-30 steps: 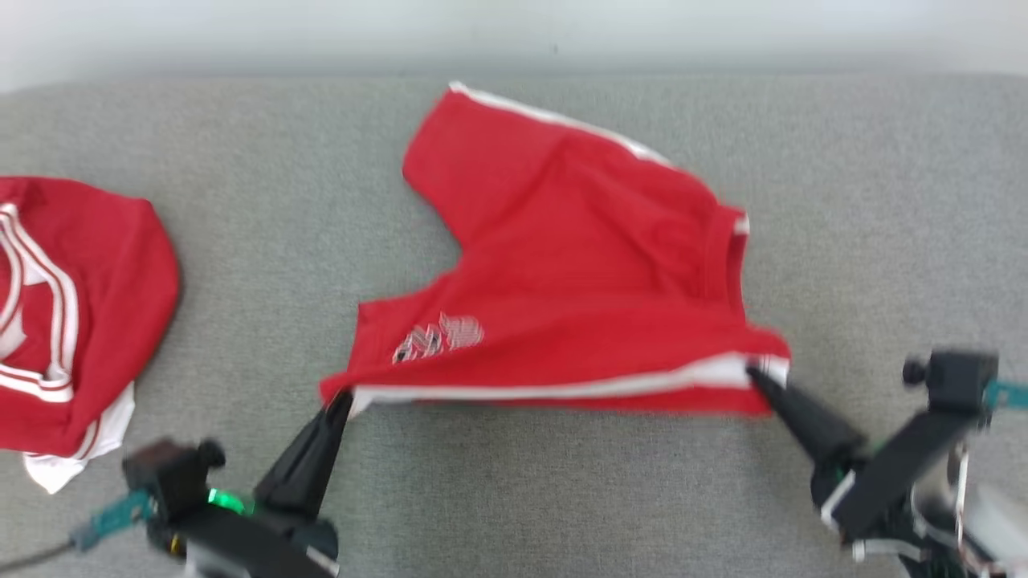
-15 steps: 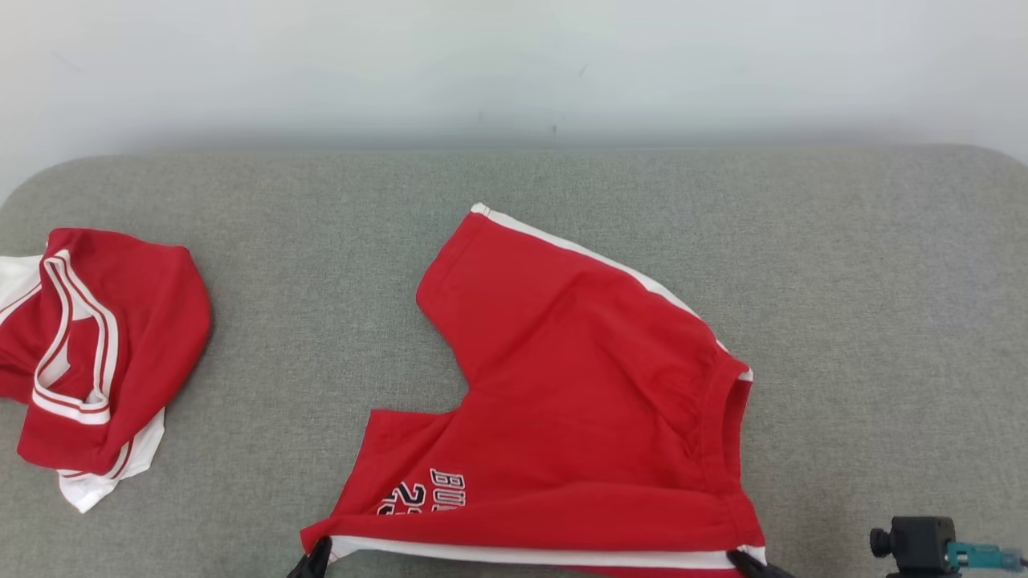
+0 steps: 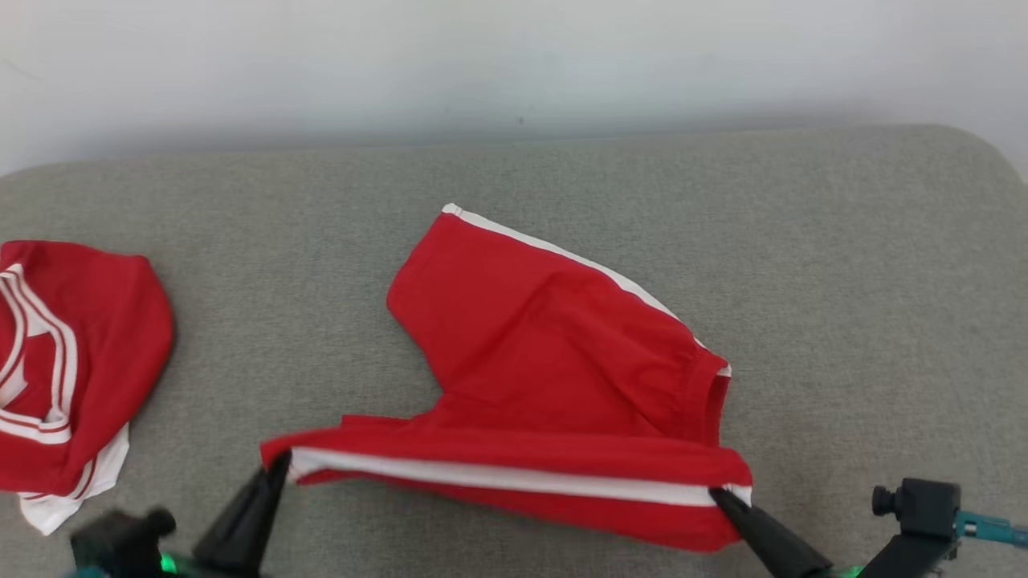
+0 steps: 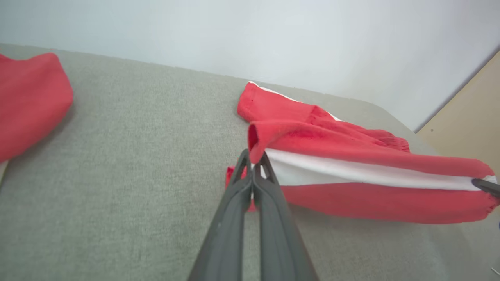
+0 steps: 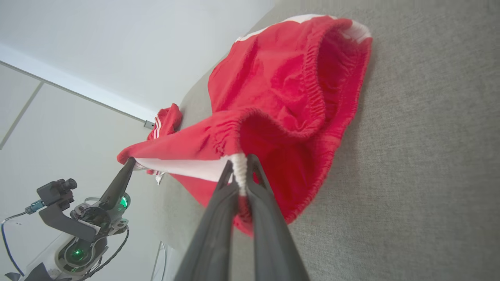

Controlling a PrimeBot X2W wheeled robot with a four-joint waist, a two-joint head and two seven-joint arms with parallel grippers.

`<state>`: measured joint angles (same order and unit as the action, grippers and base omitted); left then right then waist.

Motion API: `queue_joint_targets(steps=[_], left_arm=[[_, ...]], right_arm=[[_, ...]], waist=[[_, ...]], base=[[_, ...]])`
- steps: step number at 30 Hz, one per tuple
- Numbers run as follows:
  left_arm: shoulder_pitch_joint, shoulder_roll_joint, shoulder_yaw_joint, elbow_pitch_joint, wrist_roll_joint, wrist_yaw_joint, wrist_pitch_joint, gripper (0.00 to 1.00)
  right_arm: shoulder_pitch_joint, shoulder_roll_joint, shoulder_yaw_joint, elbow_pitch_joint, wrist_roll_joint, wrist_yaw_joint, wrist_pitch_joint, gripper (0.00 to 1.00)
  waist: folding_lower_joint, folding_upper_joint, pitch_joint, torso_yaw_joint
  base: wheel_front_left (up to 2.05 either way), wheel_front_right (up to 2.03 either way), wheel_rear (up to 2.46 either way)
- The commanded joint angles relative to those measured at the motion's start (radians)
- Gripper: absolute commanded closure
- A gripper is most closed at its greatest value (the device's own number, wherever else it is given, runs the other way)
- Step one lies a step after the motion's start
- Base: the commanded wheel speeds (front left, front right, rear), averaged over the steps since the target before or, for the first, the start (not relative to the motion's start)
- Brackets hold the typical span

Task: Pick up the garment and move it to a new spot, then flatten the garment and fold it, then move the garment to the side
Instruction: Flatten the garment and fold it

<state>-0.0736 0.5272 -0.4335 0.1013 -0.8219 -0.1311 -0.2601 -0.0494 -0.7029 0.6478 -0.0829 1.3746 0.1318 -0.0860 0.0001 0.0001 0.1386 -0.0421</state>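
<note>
Both arms are on the garment (image 3: 554, 361), a pair of red shorts with a white side stripe, sitting mid-table on the grey cloth-topped table (image 3: 843, 281). The left gripper (image 3: 279, 461) has its jaws clenched on the leg-hem corner at the stripe end, which is clear in the left wrist view (image 4: 254, 156). The right gripper (image 3: 717, 496) has its jaws pinched on the waistband end of the same stripe, and the right wrist view (image 5: 239, 158) shows white trim squeezed between the fingers. The near striped edge is lifted and stretched between my two grips. The far leg and the rest of the waistband lie on the table. I can't quite tell if the lower layer under the stripe touches the cloth.

Handling call: light, limp knit with no stiffness, so it sags wherever unsupported and will drag on the fuzzy cover rather than slide. The gathered elastic waistband bunches. The best holds are thick seams, meaning hem corners and waistband ends, not single-layer cloth. I need even tension on both sides or it twists.

A second red garment (image 3: 80, 361) lies well apart at the left edge.
</note>
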Motion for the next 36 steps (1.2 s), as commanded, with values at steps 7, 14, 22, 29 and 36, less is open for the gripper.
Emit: queue_joint_targets(steps=[7, 14, 22, 29, 36], left_arm=[[-0.264, 0.126, -0.067, -0.041, -0.018, 0.002, 0.114, 1.00], [-0.545, 0.205, -0.157, 0.019, -0.063, 0.002, 0.225, 1.00], [-0.812, 0.225, -0.304, 0.153, -0.079, 0.002, 0.295, 1.00], [-0.976, 0.210, -0.423, 0.276, -0.109, 0.002, 0.300, 1.00], [-1.066, 0.196, -0.510, 0.370, -0.147, 0.002, 0.272, 1.00]], right_arm=[[-0.061, 0.023, -0.029, -0.019, 0.018, -0.003, -0.061, 1.00], [-0.178, 0.081, -0.021, 0.012, -0.042, -0.003, -0.120, 1.00], [-0.284, 0.155, -0.022, 0.084, -0.108, -0.003, -0.166, 1.00], [-0.355, 0.218, -0.040, 0.133, -0.166, -0.003, -0.179, 1.00], [-0.388, 0.261, -0.051, 0.159, -0.226, -0.003, -0.180, 1.00]], waist=[[-0.0001, -0.0001, 0.067, -0.056], [-0.0001, -0.0001, 0.181, -0.123], [-0.0001, -0.0001, 0.288, -0.176], [-0.0001, -0.0001, 0.350, -0.213], [-0.0001, -0.0001, 0.373, -0.232]], base=[[0.00, 0.00, 0.00], [0.00, 0.00, 0.00], [0.00, 0.00, 0.00], [0.00, 0.00, 0.00], [0.00, 0.00, 0.00]])
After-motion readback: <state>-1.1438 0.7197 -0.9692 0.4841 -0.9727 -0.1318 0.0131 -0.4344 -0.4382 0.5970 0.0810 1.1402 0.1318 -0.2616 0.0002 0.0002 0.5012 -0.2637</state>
